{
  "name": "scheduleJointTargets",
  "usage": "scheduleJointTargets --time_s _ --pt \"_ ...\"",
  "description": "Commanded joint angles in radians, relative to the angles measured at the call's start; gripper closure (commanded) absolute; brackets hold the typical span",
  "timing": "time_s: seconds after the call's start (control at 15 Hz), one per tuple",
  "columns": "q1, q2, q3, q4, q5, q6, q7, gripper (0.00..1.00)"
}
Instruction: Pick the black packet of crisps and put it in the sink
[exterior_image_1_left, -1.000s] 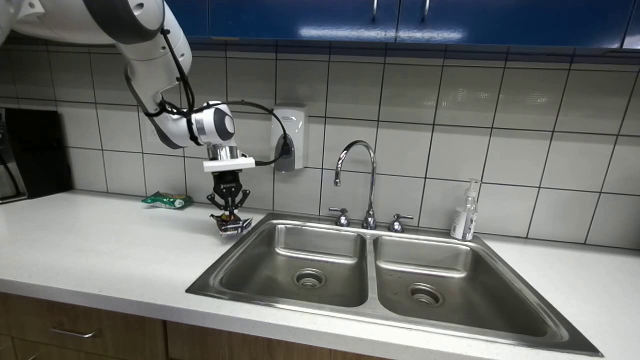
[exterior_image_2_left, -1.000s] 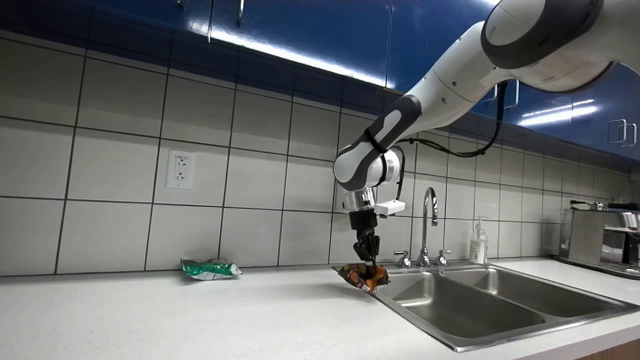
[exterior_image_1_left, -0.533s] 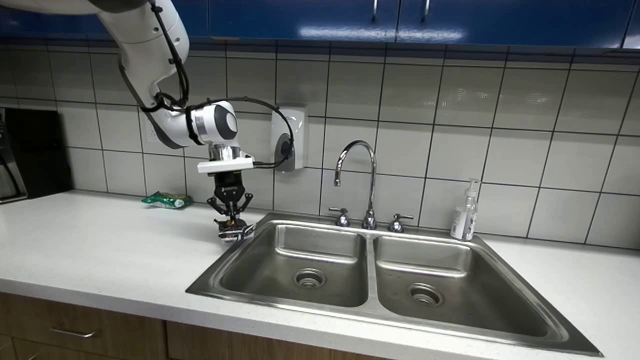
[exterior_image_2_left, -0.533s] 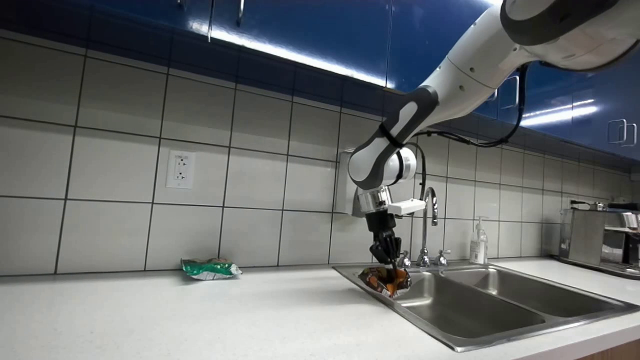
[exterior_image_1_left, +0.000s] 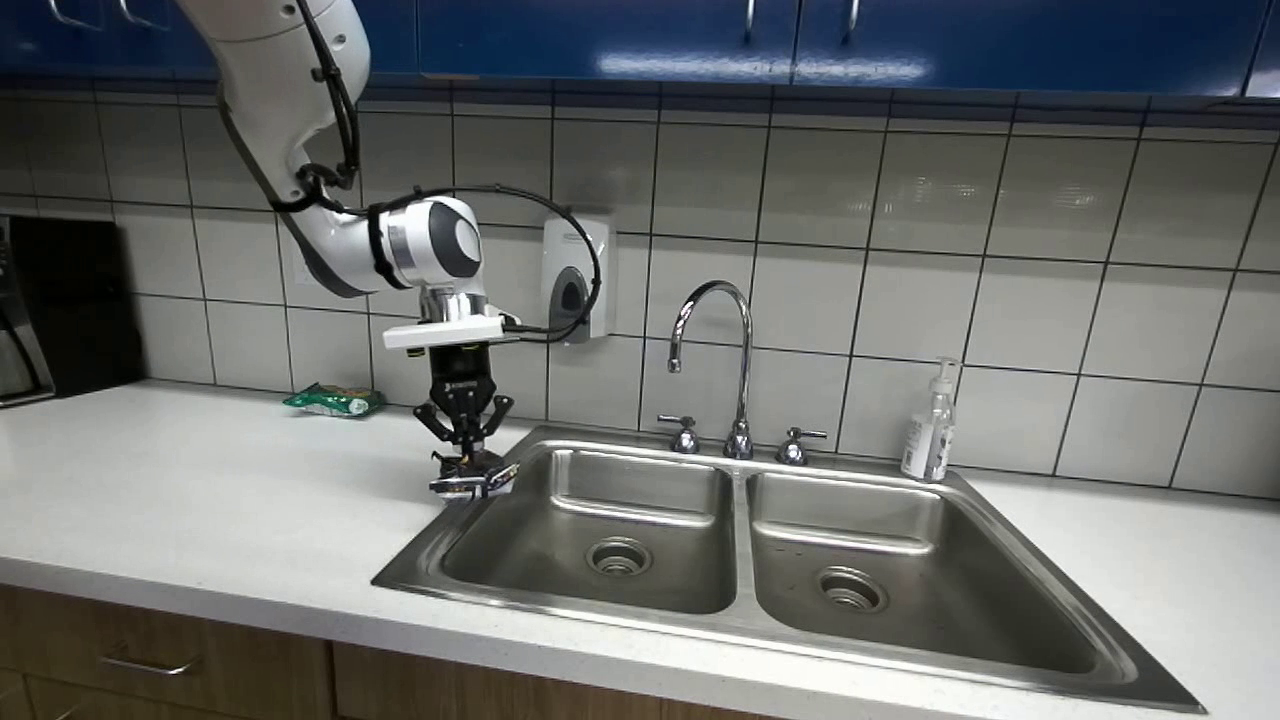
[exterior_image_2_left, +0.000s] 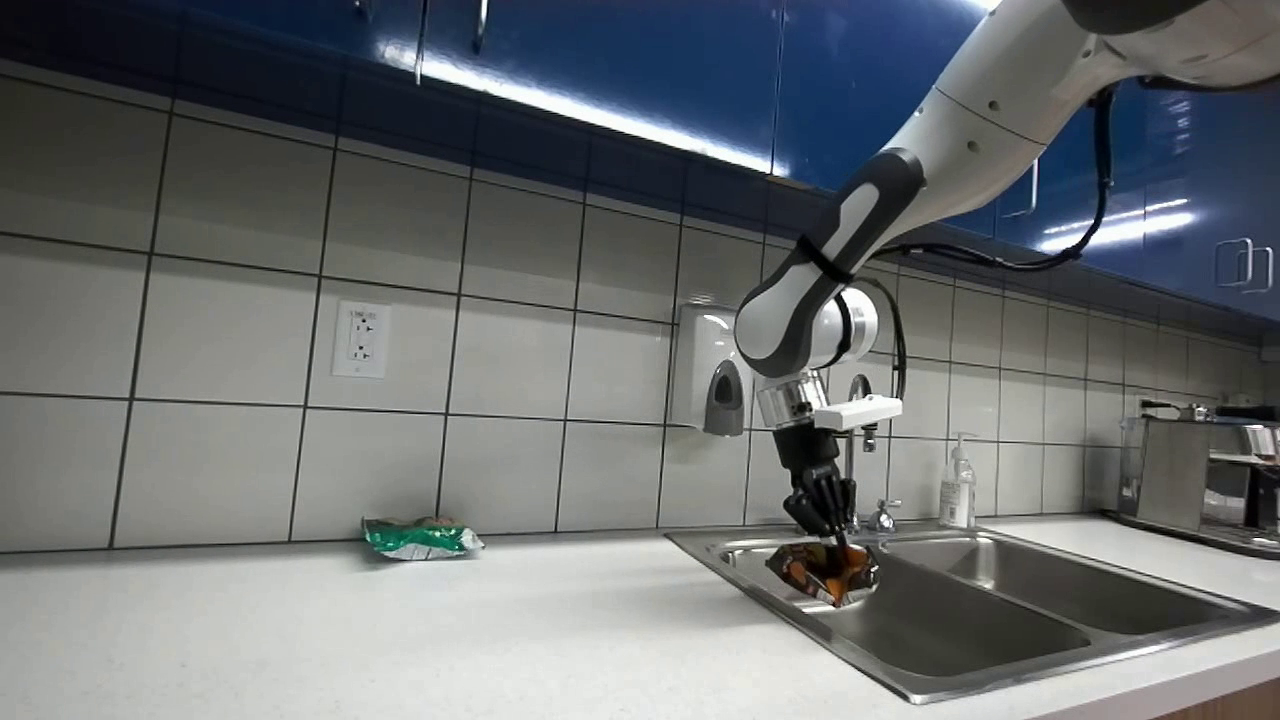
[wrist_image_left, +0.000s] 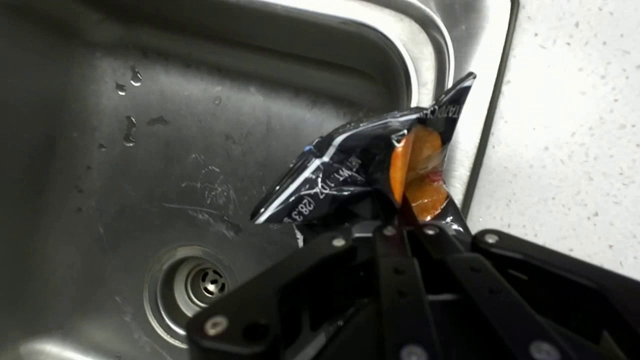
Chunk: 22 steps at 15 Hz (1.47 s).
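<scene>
The black packet of crisps (exterior_image_1_left: 474, 486), with orange patches, hangs from my gripper (exterior_image_1_left: 467, 452). It also shows in an exterior view (exterior_image_2_left: 812, 574) under the gripper (exterior_image_2_left: 838, 540). In the wrist view, the black packet (wrist_image_left: 345, 175) is pinched between the fingertips (wrist_image_left: 409, 226), which are shut on it. It is held above the sink's edge, partly over the rim and partly over a corner of the near basin. The steel double sink shows its rim in both exterior views (exterior_image_1_left: 742, 560) (exterior_image_2_left: 860, 662) and its bare floor in the wrist view (wrist_image_left: 150, 190). The fingertips' ends are hidden by the packet.
A green packet (exterior_image_1_left: 336, 401) lies on the counter by the wall, also in an exterior view (exterior_image_2_left: 422, 540). A tall faucet (exterior_image_1_left: 746, 370) with two handles stands behind the sink. A pump bottle (exterior_image_1_left: 930, 432) stands at the sink's back corner. A dispenser (exterior_image_2_left: 706, 370) hangs on the wall.
My gripper has carried the black packet from over the counter beside the sink to over the sink's edge and basin corner. The wrist has turned a little. The green packet has not moved.
</scene>
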Motion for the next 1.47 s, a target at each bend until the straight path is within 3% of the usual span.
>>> scheduleJointTargets --time_s 0.0,0.47,0.8,1.4 --pt "-0.035 -0.069 -0.016 -0.085 -0.037 0.030 0.041 1.00" --pt "-0.120 -0.034 -0.078 -0.092 -0.045 0.065 0.018 1.00" --pt "-0.180 0.069 -0.108 -0.035 -0.026 0.115 0.008 1.00" --pt "-0.192 0.287 -0.089 0.097 -0.008 0.213 0.008 1.00"
